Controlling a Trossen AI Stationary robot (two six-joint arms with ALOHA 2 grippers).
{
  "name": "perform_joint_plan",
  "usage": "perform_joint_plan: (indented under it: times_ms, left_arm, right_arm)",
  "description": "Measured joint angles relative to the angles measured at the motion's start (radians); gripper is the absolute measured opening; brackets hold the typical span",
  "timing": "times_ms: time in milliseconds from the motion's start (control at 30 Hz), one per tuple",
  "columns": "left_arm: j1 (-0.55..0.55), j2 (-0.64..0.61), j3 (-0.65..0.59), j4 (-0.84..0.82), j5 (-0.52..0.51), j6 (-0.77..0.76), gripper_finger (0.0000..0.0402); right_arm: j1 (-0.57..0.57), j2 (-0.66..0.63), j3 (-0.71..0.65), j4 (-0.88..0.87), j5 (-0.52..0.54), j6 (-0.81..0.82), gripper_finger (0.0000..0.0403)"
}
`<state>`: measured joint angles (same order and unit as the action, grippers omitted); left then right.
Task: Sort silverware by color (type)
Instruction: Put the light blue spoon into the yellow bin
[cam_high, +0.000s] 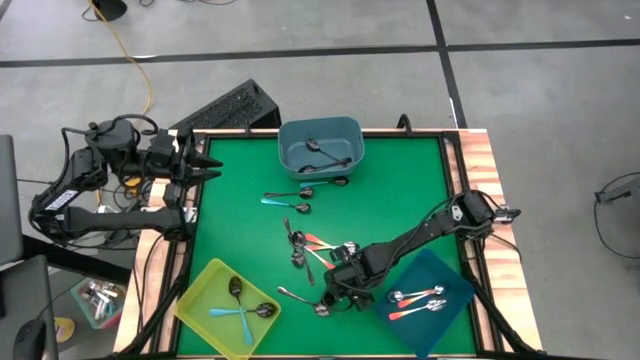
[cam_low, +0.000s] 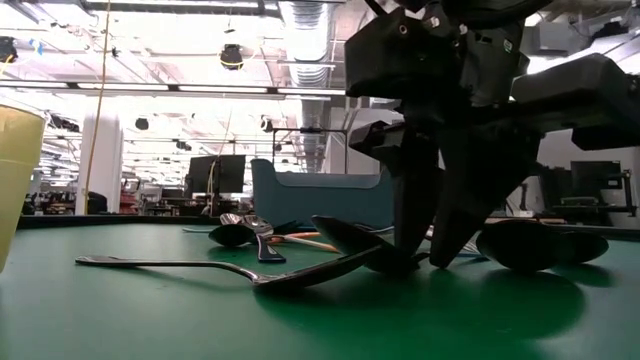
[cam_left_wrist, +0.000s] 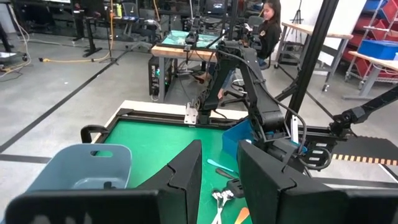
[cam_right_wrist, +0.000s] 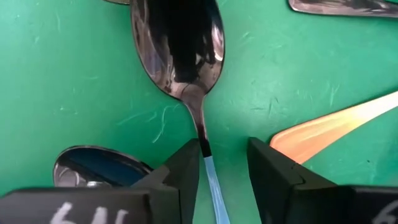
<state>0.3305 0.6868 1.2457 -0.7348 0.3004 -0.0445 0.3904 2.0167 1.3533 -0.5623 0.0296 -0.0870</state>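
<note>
Right claw (cam_high: 340, 290) is down on the desk (cam_high: 400, 190), low in the loose pile of spoons (cam_high: 310, 250) mid-desk, btwn the yellow bin (cam_high: 205, 290) and the dark blue bin (cam_high: 450, 270). Wrist cam shows why it sits there: fingers apart, straddling the neck of one spoon (cam_right_wrist: 180, 50), right where the dark metal meets a light blue handle. Not clamped on it yet, gap on one side only. An orange-handled spoon (cam_right_wrist: 336, 127) lies just beside, outside the fingers, so the line-up looks deliberate: one spoon only.

From desk level you see the claw (cam_low: 435, 255) tips touching or nearly touching the green, spoon bowls all round it.

Sorting so far: blue-handled ones in the yellow bin, orange-handled ones (cam_high: 418, 303) in the dark blue bin, plain dark ones (cam_high: 322, 155) in the grey-blue bin (cam_high: 320, 150) at the far edge. So my guess is this one's bound for yellow. Plenty left loose, incl. a couple nr the grey-blue bin.

Left claw (cam_high: 205, 165) parked off the desk's left far corner, fingers part-way apart, holding nothing, out of the way.

Risk: thin neck, flat on the mat, could slip or drag a neighbour.
</note>
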Motion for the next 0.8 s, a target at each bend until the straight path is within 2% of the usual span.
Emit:
perform_joint_plan:
  times_ms: [233,667,800]
  left_arm:
    - [0.0,0.0,0.0,-0.018,-0.001,0.0,0.0086]
    - [0.0,0.0,0.0,-0.018,-0.002,-0.001,0.0086]
    - [0.0,0.0,0.0,-0.017,-0.001,-0.001,0.0086]
  right_arm:
    - [0.0,0.0,0.0,-0.006,0.001,-0.004,0.012]
    - [0.0,0.0,0.0,-0.008,0.022,-0.053,0.0117]
    - [0.0,0.0,0.0,-0.011,0.022,-0.053,0.0102]
